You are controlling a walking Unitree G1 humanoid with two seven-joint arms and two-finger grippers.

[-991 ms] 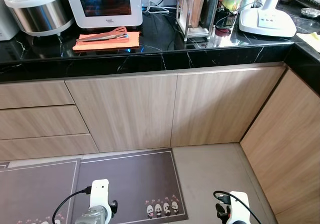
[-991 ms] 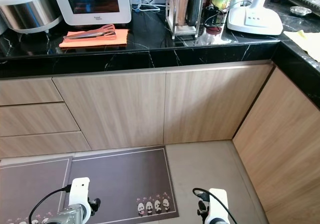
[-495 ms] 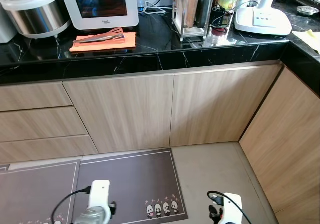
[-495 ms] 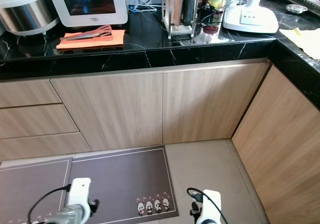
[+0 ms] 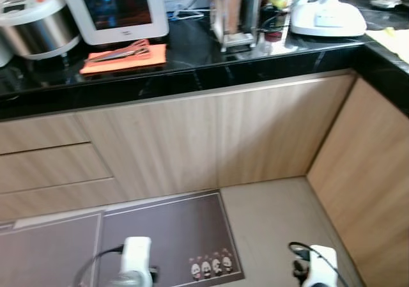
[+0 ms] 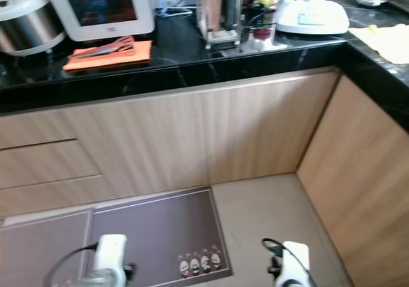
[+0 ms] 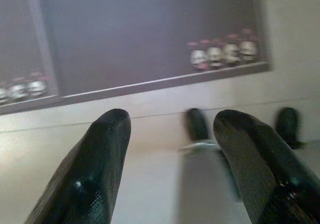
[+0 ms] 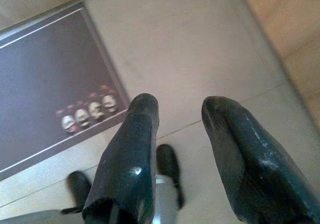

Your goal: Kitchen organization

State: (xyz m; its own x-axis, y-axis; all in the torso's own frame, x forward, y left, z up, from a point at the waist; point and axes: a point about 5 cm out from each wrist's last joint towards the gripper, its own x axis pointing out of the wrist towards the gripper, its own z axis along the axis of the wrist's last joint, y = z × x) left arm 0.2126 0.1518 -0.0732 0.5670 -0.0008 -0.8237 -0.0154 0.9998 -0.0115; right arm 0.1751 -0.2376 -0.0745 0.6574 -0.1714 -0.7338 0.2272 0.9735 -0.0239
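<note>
Kitchen corner, seen from where I am standing.

I am looking down at a black marble tabletop that is running along the wall and turning the corner on my right. Pale wood cabinet doors are closing off the space beneath it, with a stack of drawers sitting to my left and a wood side panel angling in on my right. A beige tiled floor is spreading out in front of the cabinets, and a grey-brown floor mat with a row of small pandas printed near its corner is lying on it. Soft, even light is filling the room, and the whole view is blurring slightly.
</note>
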